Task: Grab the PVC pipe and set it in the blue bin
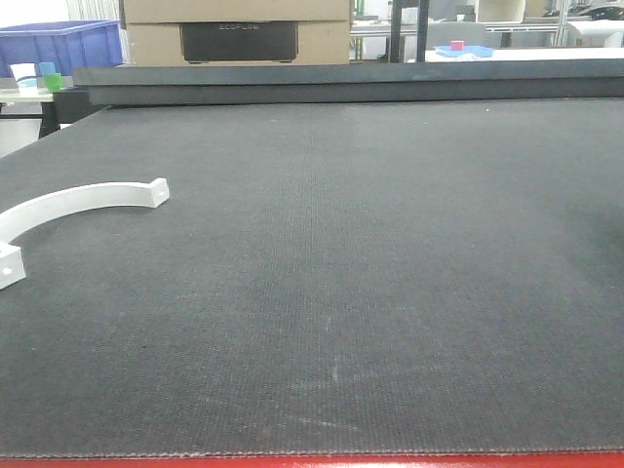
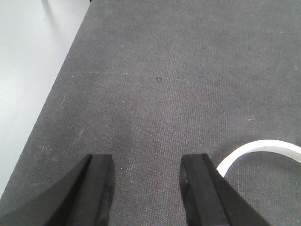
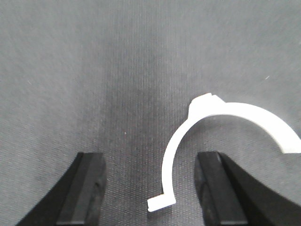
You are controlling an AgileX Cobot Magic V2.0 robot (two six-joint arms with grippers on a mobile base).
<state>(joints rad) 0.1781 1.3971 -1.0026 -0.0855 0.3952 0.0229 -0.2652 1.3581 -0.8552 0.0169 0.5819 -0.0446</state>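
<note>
Alignment favours the right gripper (image 3: 149, 169), its black fingers (image 3: 89, 188) spread and empty: one flat end tab of the thin white half-circle PVC pipe (image 3: 235, 110) lies between them on the dark grey woven mat (image 3: 70, 70), the arc bending away and rightward past the right-hand finger. The left gripper (image 2: 148, 169), also spread and empty, sees the arc just off to its right.

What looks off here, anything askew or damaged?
Nothing stands out. The PVC pipe lies on the dark mat with no damage visible, though the front view crops part of it. The left gripper and right gripper are both open and empty above the mat.
</note>
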